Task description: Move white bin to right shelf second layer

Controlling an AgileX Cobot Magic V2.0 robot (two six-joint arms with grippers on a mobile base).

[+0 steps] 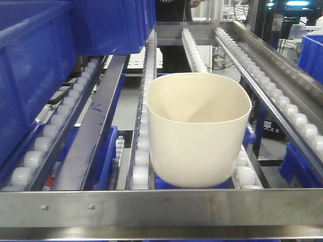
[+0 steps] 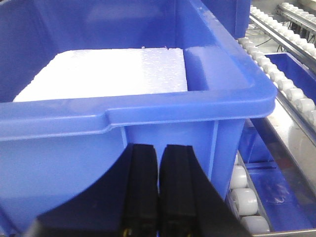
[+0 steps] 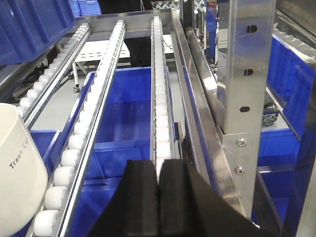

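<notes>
1. Two roller rails of the shelf in front [image 1: 242, 174] carry the white bin [image 1: 198, 128], upright, just behind the flat steel front bar [image 1: 161, 209].
2. Both grippers are off the bin: the left gripper [image 2: 159, 190] has its fingers pressed together facing a blue crate [image 2: 148, 106]; the right gripper [image 3: 159, 200], fingers likewise together, sits right of the bin.
3. Judged, placement looks still to be done; grasp the bin and take it to the right shelf second layer.
</notes>
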